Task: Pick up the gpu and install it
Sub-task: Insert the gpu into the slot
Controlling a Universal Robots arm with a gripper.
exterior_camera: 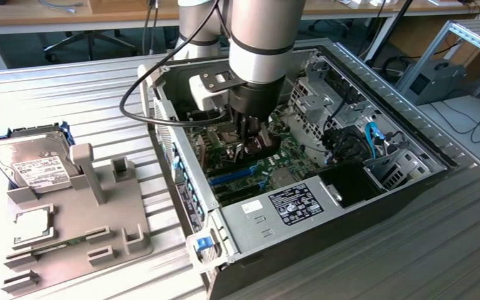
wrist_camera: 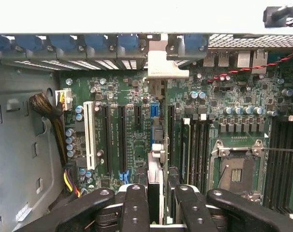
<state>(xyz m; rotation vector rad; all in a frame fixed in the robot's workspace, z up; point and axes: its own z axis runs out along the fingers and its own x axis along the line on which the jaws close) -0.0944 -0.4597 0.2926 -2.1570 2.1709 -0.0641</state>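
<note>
Seen edge-on in the wrist view, the gpu is a thin dark card running from between my fingers up to its pale metal end bracket at the case's rear slot openings. My gripper is shut on the card, with one black finger on each side. The card stands upright over the motherboard, in line with a long expansion slot and close above it; whether it is seated I cannot tell. In the exterior view my gripper reaches down into the open computer case, with the dark gpu between its fingers.
A silver hard drive and a small square chip sit on the grey fixture plate at the exterior view's left. Inside the case are the power supply, blue slots, an empty CPU socket and a cable bundle.
</note>
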